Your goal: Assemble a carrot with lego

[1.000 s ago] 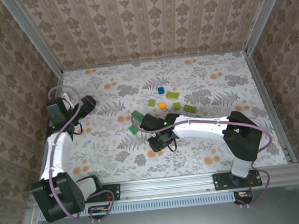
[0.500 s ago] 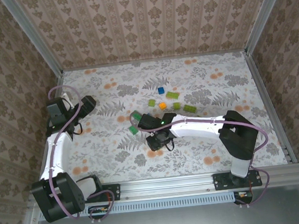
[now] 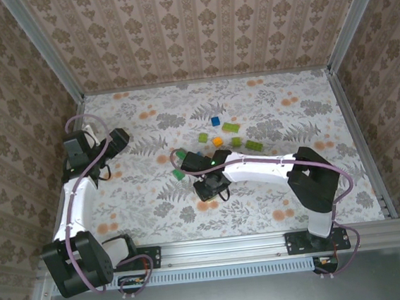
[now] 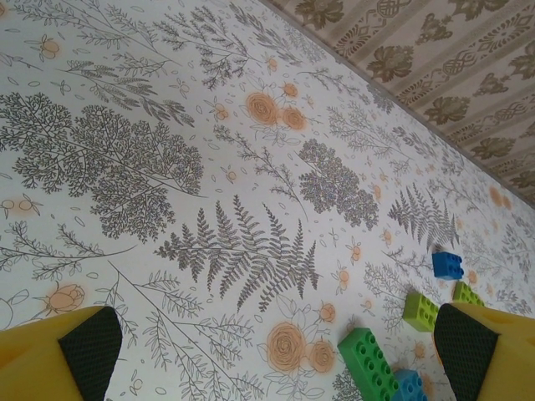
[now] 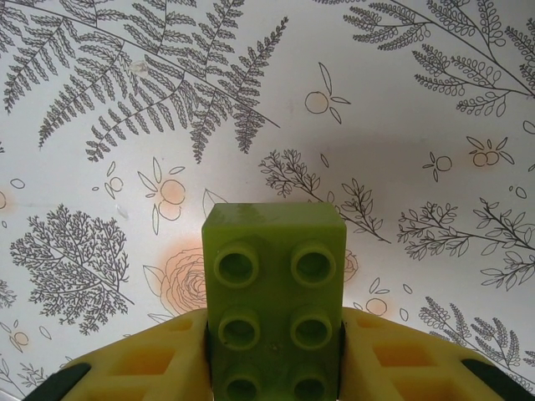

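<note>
The right hand (image 3: 210, 186) is clamping a lime-green brick (image 5: 274, 284) over the middle of the bench (image 3: 157, 218), its long axis pointing out from the wrist. Loose lego (image 3: 230, 127) is lying just beyond, toward the far edge; the left hand (image 3: 117, 139) is gaping wide, farther off.

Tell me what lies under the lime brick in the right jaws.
Floral table cover, an orange rose print peeking out beside the lime brick. Directly beneath it is hidden.

lime-green brick (image 5: 274, 284) clamped in right hand (image 5: 274, 359), other bricks (image 3: 230, 127) scattered
</note>
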You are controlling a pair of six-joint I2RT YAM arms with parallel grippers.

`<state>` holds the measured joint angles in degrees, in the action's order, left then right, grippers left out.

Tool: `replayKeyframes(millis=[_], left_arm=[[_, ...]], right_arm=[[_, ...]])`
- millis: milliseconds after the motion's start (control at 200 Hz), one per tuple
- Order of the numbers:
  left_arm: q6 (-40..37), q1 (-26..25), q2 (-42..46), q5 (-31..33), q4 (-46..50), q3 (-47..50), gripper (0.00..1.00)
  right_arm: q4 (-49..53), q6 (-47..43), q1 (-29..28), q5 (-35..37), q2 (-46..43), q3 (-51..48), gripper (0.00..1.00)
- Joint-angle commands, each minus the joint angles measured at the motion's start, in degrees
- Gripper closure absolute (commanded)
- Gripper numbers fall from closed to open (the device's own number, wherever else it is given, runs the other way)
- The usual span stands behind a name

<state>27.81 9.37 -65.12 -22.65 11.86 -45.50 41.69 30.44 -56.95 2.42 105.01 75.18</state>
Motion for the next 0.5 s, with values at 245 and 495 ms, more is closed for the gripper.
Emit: replayKeyframes(millis=[245, 495], left_arm=[[-1.2, -0.3, 1.1, 0.6, 1.7, -0.9, 0.00], [-1.2, -0.4, 1.1, 0.5, 1.6, -0.8, 0.00]], right_arm=[[2.6, 0.7, -0.9, 1.9, 5.2, 0.7, 0.62], [3.6, -0.9, -0.9, 1.7, 9.5, 0.5, 0.65]])
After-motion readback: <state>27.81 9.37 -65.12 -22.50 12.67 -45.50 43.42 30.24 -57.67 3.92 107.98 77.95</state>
